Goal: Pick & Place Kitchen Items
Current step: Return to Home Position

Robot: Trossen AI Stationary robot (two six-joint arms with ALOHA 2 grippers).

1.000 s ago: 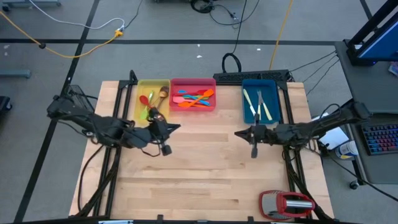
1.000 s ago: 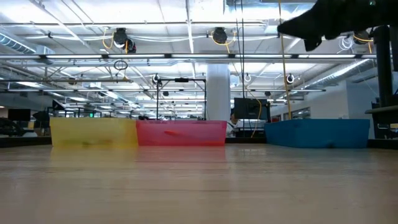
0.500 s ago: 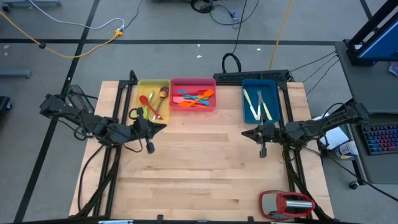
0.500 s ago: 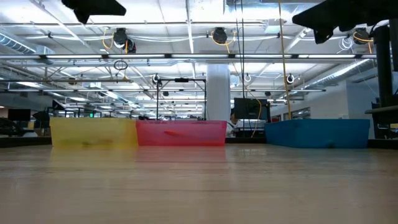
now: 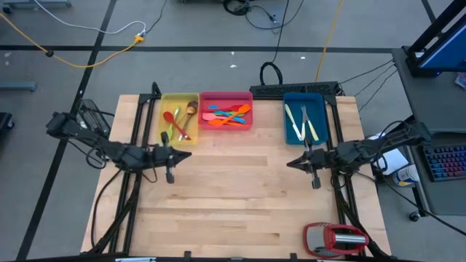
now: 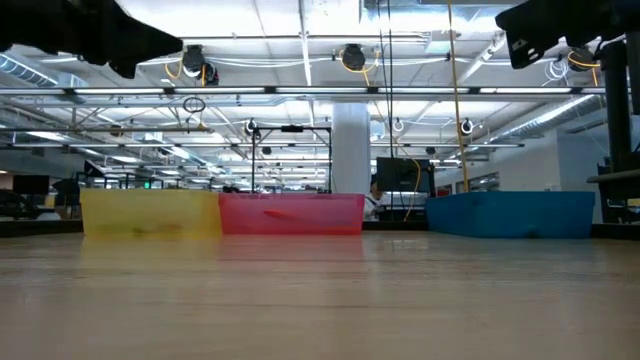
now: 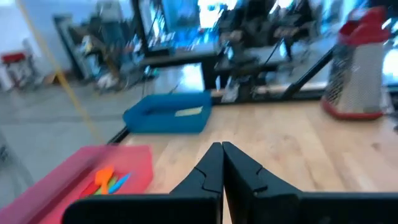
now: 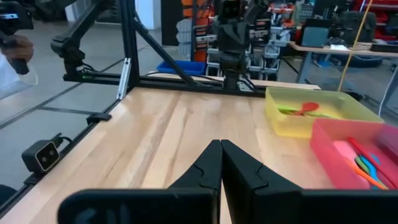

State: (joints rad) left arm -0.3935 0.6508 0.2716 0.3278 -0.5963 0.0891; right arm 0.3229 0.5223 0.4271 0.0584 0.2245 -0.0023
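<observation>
The kitchen items lie in three trays along the far edge. Spoons (image 5: 177, 122) are in the yellow tray (image 5: 164, 109), coloured spatulas (image 5: 227, 113) are in the pink tray (image 5: 226, 126), and cream-handled knives (image 5: 301, 121) are in the blue tray (image 5: 290, 135). My left gripper (image 5: 180, 154) hovers shut above the bare table, just near of the yellow tray. Its fingertips meet in the left wrist view (image 7: 222, 147). My right gripper (image 5: 290, 164) hovers shut near of the blue tray, with its fingers closed together (image 8: 221, 144). Neither holds anything.
A red-and-silver grater (image 5: 336, 239) lies at the near right corner and also shows in the left wrist view (image 7: 357, 65). The wooden table top (image 5: 233, 189) between the arms is bare. In the low view the trays (image 6: 290, 213) stand at the far edge. A person's hand (image 8: 15, 46) shows beyond the table.
My left gripper has drawn back from over the yellow tray's near edge toward the table's left edge. My right gripper has drawn back toward the right edge and slightly toward the near edge. Both stayed shut. The utensils and trays have kept still.
</observation>
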